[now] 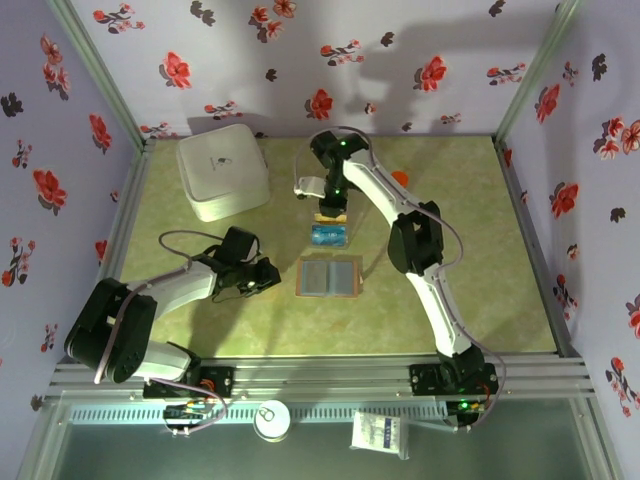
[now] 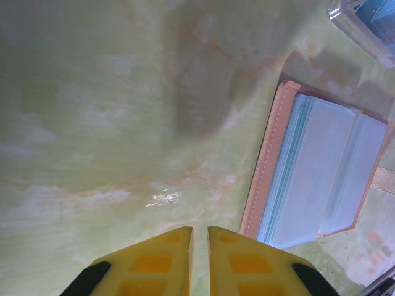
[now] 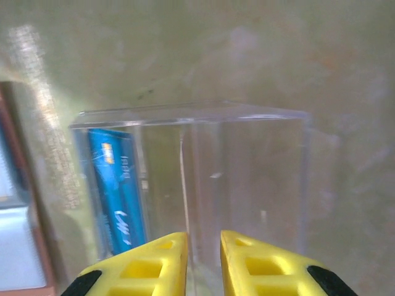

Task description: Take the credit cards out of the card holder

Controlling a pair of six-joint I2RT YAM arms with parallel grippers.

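Observation:
The card holder (image 1: 328,277) lies open on the table, tan outside with blue-grey pockets (image 2: 327,179); a thin teal edge shows along its left pocket. A blue credit card (image 3: 117,191) stands on edge at the front inside a clear plastic box (image 3: 247,179), which sits just beyond the holder (image 1: 329,237). My right gripper (image 3: 203,235) hovers over that box (image 1: 331,212), jaws slightly apart with no card between them. My left gripper (image 2: 199,229) rests low just left of the holder (image 1: 270,277), its fingers almost together with nothing in them.
A big white square container (image 1: 222,170) stands at the back left. Flowered walls close the table on three sides. A corner of the clear box (image 2: 364,24) shows past the holder. Bare green tabletop (image 1: 470,260) spreads to the right.

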